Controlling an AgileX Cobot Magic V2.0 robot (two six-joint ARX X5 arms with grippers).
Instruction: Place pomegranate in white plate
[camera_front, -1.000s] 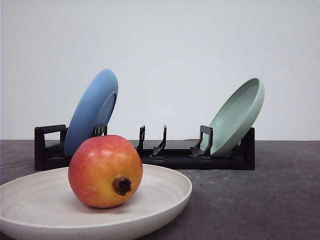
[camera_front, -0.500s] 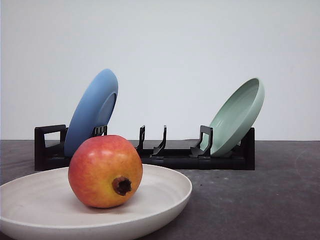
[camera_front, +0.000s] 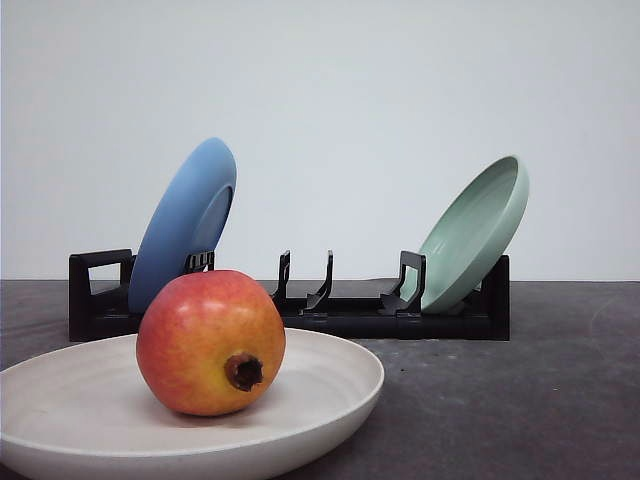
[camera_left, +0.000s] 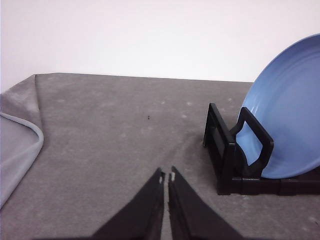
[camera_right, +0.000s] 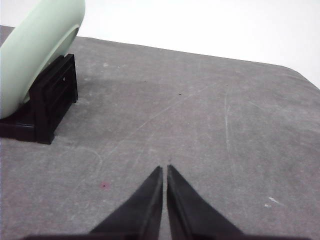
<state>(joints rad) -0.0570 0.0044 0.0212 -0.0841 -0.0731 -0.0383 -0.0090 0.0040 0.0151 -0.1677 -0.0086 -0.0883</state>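
Note:
The pomegranate (camera_front: 210, 343), red fading to yellow-orange with a dark crown facing the camera, rests inside the white plate (camera_front: 330, 395) at the near left of the table in the front view. In the left wrist view my left gripper (camera_left: 166, 176) is shut with nothing between its fingers, hovering over bare grey table beside the rack's left end. In the right wrist view my right gripper (camera_right: 164, 169) is likewise shut and empty, over bare table to the right of the rack.
A black dish rack (camera_front: 350, 305) stands behind the white plate. A blue plate (camera_front: 185, 220) leans in its left end and a pale green plate (camera_front: 475, 232) in its right end. A grey cloth edge (camera_left: 17, 150) lies on the table left of the left gripper.

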